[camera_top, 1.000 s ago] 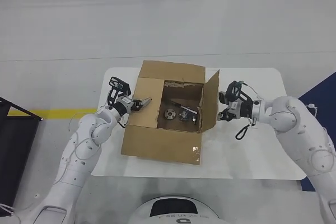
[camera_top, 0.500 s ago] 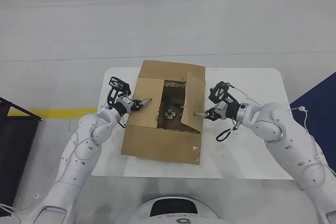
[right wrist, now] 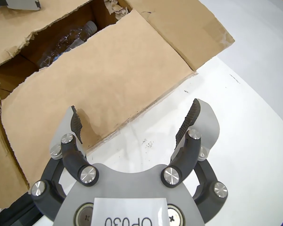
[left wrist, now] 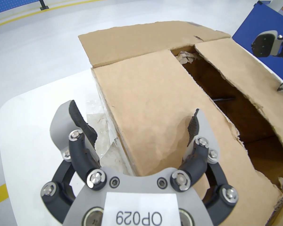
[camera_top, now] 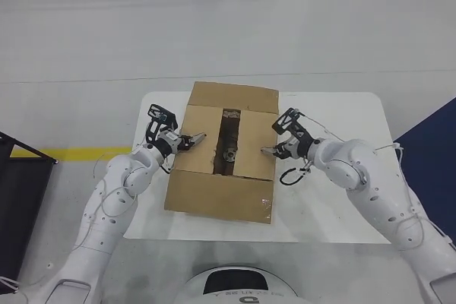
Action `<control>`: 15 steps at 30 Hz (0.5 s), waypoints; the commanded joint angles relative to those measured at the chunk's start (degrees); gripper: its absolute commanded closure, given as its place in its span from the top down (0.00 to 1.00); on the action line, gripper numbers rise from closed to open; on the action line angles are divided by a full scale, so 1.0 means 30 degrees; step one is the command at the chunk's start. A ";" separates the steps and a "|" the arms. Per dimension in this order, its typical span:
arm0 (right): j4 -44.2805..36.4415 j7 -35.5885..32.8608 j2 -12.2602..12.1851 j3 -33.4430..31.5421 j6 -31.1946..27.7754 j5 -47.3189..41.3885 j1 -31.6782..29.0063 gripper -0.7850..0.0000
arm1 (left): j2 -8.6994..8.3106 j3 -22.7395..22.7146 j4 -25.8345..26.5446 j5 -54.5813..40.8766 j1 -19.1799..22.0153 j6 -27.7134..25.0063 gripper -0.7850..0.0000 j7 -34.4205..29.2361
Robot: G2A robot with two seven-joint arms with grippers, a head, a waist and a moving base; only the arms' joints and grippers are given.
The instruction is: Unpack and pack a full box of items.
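The box (camera_top: 216, 194) sits mid-frame on the white table (camera_top: 334, 216), its two side flaps folded nearly flat with a dark slot between them. I judge the cardboard light and stiff, its torn edges weak — best pinched mid-flap at the free edge. A clear bottle (right wrist: 68, 41) shows through the slot, probably thin and slippery. My left gripper (camera_top: 197, 140) and right gripper (camera_top: 267, 150) hang spread wide over the flaps' outer edges, left and right of centre — holding nothing.

The box (camera_top: 213, 190) is plain brown cardboard, the table (camera_top: 342, 216) white, the bottle (right wrist: 69, 41) clear, the floor stripe (camera_top: 83, 153) yellow.
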State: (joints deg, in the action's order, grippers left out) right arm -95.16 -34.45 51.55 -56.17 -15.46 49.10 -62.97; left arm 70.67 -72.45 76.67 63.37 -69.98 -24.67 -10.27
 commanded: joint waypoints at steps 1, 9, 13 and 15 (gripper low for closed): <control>-0.0069 0.0554 0.0055 -0.0181 -0.0308 -0.0688 -0.0018 1.00 | 0.0000 0.0000 0.0000 0.0000 0.0000 0.0000 1.00 0.0000; 0.1916 0.0903 0.0223 -0.1677 -0.1982 -0.6546 0.0654 1.00 | 0.0000 0.0000 0.0000 0.0000 0.0000 0.0000 1.00 0.0000; 0.5243 0.0592 0.0415 -0.2517 -0.3887 -1.2489 0.1572 1.00 | 0.0000 0.0000 0.0000 0.0000 0.0000 0.0000 1.00 0.0000; 0.6197 -0.0031 0.0420 -0.2652 -0.4641 -1.3140 0.1900 1.00 | 0.0000 0.0000 0.0000 0.0000 0.0000 0.0000 1.00 0.0000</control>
State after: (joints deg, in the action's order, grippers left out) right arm -78.21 -33.39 52.83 -64.00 -28.10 11.39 -57.74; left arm 70.67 -72.45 76.67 63.37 -69.98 -24.67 -10.28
